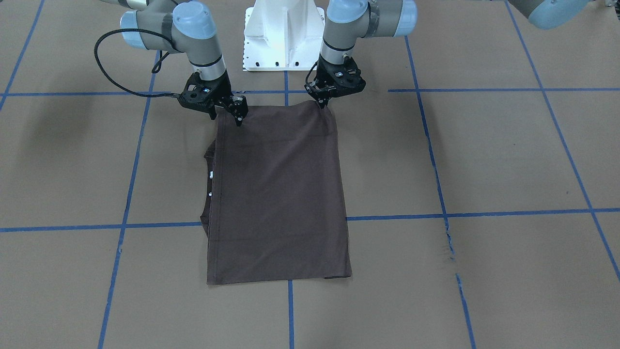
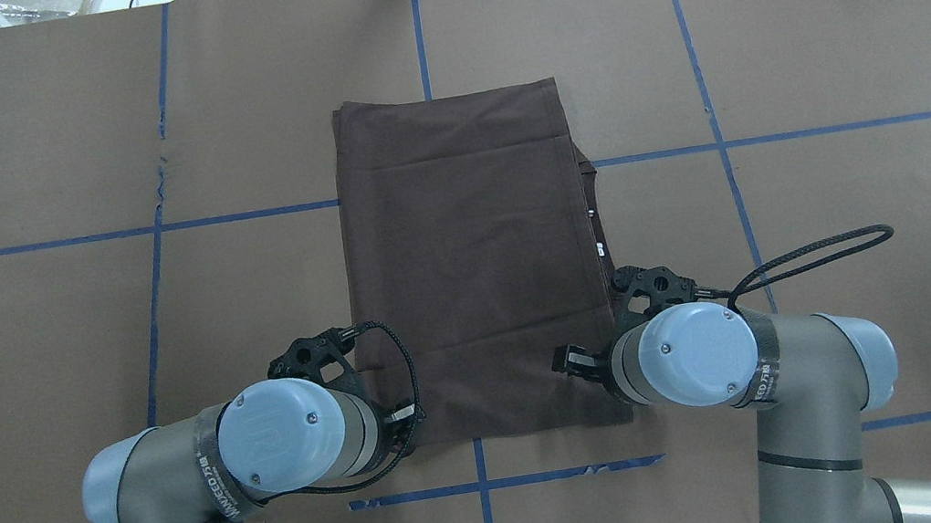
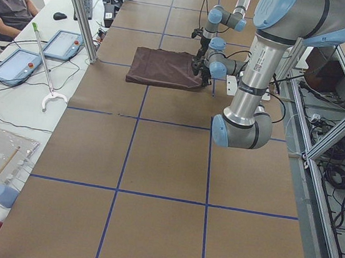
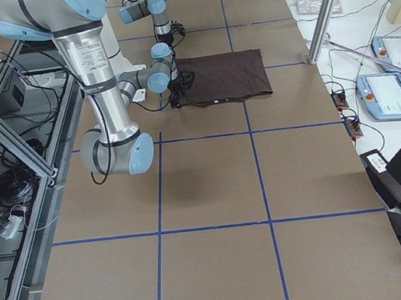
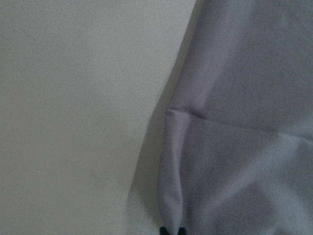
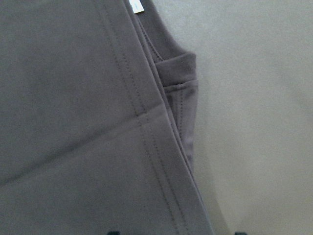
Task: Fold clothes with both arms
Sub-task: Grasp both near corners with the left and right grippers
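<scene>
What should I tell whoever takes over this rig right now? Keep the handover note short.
Left tool: shut, pinching the T-shirt at the near corner on its side.
Right tool: open, straddling the other near corner, not yet gripping.
T-shirt: flat in the middle of the table, a long rectangle; a lower layer with the white tag pokes out on the robot's right.
Done: lengthwise folds.
Left: close the right tool, then probably carry the near edge to the far edge.

shirt [image 1: 281, 194] flat on the table [image 1: 484, 155], centred, long side running away from the base [image 1: 283, 34] | left gripper [image 1: 323, 103] at its robot-side left corner | right gripper [image 1: 226, 118] over its robot-side right corner | collar [image 1: 208, 194] poking out under the right edge | tablets [image 3: 62, 45] on a bench [image 3: 9, 121] beyond the far edge
</scene>
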